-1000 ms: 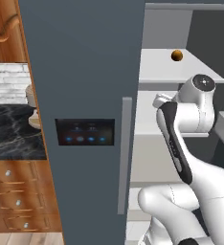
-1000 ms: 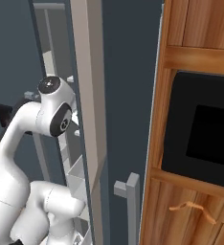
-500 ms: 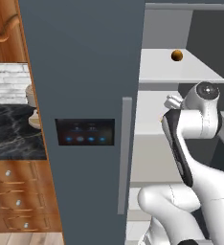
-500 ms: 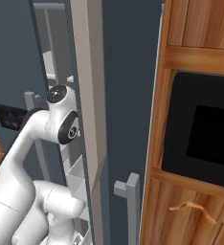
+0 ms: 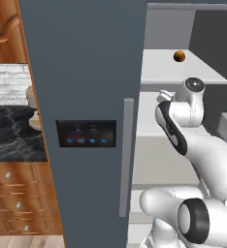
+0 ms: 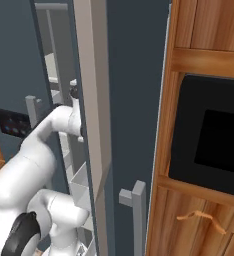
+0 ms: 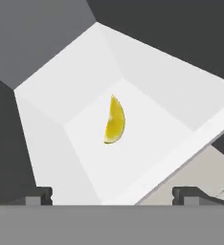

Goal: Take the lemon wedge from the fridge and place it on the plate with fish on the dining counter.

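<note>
The lemon wedge (image 7: 115, 121) lies bright yellow on the floor of a white fridge compartment (image 7: 147, 86) in the hand view, straight ahead of my gripper (image 7: 111, 195). The two dark fingertips (image 7: 38, 195) stand far apart at the bottom edge, open, with nothing between them and well short of the wedge. The dark slate-blue fridge (image 5: 81, 72) has its left door shut and its right side open; my arm (image 5: 183, 121) reaches into the white shelves there. The plate with fish is out of view.
A small round brown-orange ball (image 5: 179, 56) sits on the upper white shelf (image 5: 183, 72). The open fridge door (image 6: 91, 115) stands edge-on beside my arm (image 6: 54, 130). A wooden cabinet with a black oven (image 6: 209, 130) is on the right. Black marble counter (image 5: 8, 131) lies left.
My arm has reached further forward into the open side of the fridge; the wrist is still just below the upper shelf.
</note>
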Available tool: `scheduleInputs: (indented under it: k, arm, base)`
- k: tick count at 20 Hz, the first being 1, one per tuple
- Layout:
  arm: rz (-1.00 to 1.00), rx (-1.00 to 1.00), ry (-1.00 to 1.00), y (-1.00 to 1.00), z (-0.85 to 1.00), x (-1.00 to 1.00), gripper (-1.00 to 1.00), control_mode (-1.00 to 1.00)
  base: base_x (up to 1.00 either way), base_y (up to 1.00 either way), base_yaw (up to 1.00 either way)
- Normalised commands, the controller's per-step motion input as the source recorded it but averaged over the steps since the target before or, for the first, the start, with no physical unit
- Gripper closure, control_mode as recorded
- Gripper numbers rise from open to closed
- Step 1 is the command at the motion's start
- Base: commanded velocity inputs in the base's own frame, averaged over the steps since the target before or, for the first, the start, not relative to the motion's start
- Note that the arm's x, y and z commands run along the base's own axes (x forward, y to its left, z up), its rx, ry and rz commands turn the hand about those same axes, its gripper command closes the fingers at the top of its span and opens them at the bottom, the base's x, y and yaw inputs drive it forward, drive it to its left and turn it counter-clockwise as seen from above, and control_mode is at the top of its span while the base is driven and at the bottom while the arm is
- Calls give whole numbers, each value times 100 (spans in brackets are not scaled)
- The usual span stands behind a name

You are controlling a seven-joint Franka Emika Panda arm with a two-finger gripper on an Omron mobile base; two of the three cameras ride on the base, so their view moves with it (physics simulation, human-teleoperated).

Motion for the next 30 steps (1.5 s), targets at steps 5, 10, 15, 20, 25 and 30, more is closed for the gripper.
scheduleInputs:
  k: [5, 10, 15, 20, 25, 30]
  arm:
    - [5, -4, 13, -1, -42, 50, -100, -100]
    - [7, -2, 1, -21, -44, 52, -100, -100]
    - [5, 0, -2, -27, -33, 37, -100, -100]
    - [1, 0, 0, -11, -15, 39, -100, -100]
    - [0, 0, 0, 0, -14, 50, -100, -100]
    - [3, 0, 0, -6, -38, 6, -100, -100]
  base:
    - [0, 0, 0]
    - [0, 0, 0]
    - [0, 0, 0]
    - [0, 0, 0]
    - [0, 0, 0]
    - [0, 0, 0]
